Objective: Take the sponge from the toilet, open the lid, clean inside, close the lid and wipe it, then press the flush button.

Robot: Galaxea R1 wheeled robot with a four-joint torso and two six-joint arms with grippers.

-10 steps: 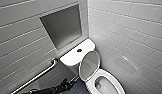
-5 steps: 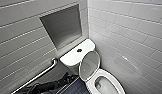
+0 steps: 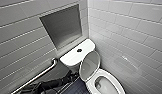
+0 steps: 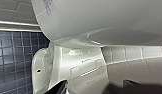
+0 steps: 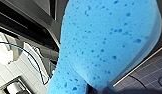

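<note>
Grey-tiled walls (image 3: 137, 32) meet in a corner, with a recessed niche (image 3: 63, 26) above the tank. The toilet (image 3: 107, 86) stands in that corner, the lid (image 3: 89, 65) raised. A grab bar (image 3: 37, 76) lines the left wall. The right gripper (image 5: 97, 89) pinches the sponge (image 5: 104, 42). The left gripper (image 4: 94, 88), jaws apart and empty, sits close beside the toilet's base.

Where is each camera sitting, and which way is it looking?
Head view: up high, looking down at the toilet, lid raised; dark arm shows.
Left wrist view: low beside the toilet, facing its side; left tool peeks in.
Right wrist view: behind the sponge, held by the right tool.
Shared: head and left wrist see the toilet.
</note>
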